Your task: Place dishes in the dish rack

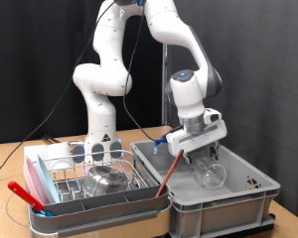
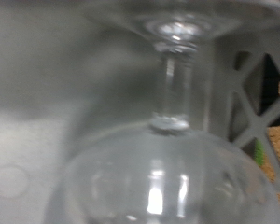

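Clear glass fills the wrist view: stemmed glass (image 2: 173, 103) very close, bowl low in the picture, thin stem rising to a round foot, grey crate wall (image 2: 47, 84) behind, slotted openings at one edge. The claw (image 1: 198, 149) is spread wide; fingers not seen in the wrist view, low in the exterior one. Nearest in the exterior view, at its bottom left: rack (image 1: 84, 183), silvery wire grid on a pinkish tray with a grey front trough, resting on the wooden surface (image 1: 2, 159). Steel bowl (image 1: 107, 179) seated in the rack, near its middle. White cup (image 1: 95, 150) standing at the rack's back, just in front of the arm's base. Red-handled tool (image 1: 25, 195) propped in the left end of the rack's front trough. Just beside the rack, to the exterior view's right: grey crate (image 1: 238, 193), deeper and plain. Red stick (image 1: 170, 171) standing in the right end of the rack's front trough. Stemmed glass (image 1: 213, 177) lying on the crate floor, just under the claw. White arm (image 1: 179, 59) bending down from the top, hand lowered into the crate. Black curtain (image 1: 268, 59) behind all.
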You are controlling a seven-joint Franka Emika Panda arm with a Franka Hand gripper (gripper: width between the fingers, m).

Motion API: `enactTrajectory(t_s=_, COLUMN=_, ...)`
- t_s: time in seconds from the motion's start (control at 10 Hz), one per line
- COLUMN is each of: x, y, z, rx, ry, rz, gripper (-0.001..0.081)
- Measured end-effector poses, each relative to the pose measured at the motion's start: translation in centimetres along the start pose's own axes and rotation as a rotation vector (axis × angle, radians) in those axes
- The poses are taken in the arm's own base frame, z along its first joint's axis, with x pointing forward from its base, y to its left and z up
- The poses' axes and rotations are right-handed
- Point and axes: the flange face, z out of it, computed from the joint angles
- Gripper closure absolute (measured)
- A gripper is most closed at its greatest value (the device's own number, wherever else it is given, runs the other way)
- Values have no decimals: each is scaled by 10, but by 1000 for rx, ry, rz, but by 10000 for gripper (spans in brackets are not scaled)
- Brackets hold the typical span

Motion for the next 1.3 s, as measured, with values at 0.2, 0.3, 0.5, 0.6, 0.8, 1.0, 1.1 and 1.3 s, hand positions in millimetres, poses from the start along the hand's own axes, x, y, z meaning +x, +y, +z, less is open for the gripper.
enactTrajectory(t_s=0.2, x=-2, y=3, z=-1, rx=3, ry=14, rz=-1, gripper=-5)
enactTrajectory(t_s=0.3, x=-4, y=2, z=-2, rx=13, ry=18, rz=-4, gripper=-5)
enactTrajectory(t_s=0.5, x=-14, y=-5, z=-2, rx=36, ry=-6, rz=1, gripper=-5)
enactTrajectory(t_s=0.6, x=-22, y=-8, z=-2, rx=44, ry=-29, rz=15, gripper=-5)
enactTrajectory(t_s=0.8, x=-39, y=-3, z=-6, rx=43, ry=-54, rz=50, gripper=-5)
enactTrajectory(t_s=1.0, x=-57, y=-11, z=-10, rx=91, ry=-62, rz=64, gripper=-5)
enactTrajectory(t_s=1.1, x=-66, y=-18, z=-15, rx=134, ry=-49, rz=63, gripper=-5)
enactTrajectory(t_s=1.3, x=-79, y=-38, z=-22, rx=196, ry=-59, rz=66, gripper=-5)
